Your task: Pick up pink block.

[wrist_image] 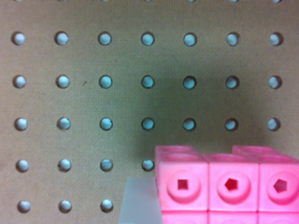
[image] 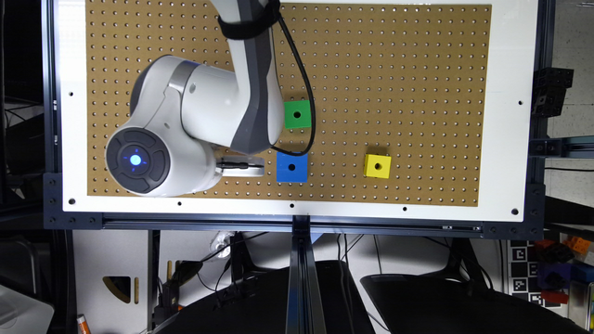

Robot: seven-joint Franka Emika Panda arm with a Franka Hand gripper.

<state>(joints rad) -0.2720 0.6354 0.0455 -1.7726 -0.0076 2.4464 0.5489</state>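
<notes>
The pink block sits close to the camera in the wrist view. It is a brick of joined pink cubes with round studs that have small holes, and it runs out of the frame. It casts a dark shadow on the brown pegboard. A pale translucent part lies against one end of the block. In the exterior view my gripper shows as a white part under the arm's wrist, low over the board at the exterior view's left. The arm hides the pink block there.
On the pegboard a blue cube lies just right of the gripper. A green cube lies above it and a yellow cube further right. A black cable loops over the green cube.
</notes>
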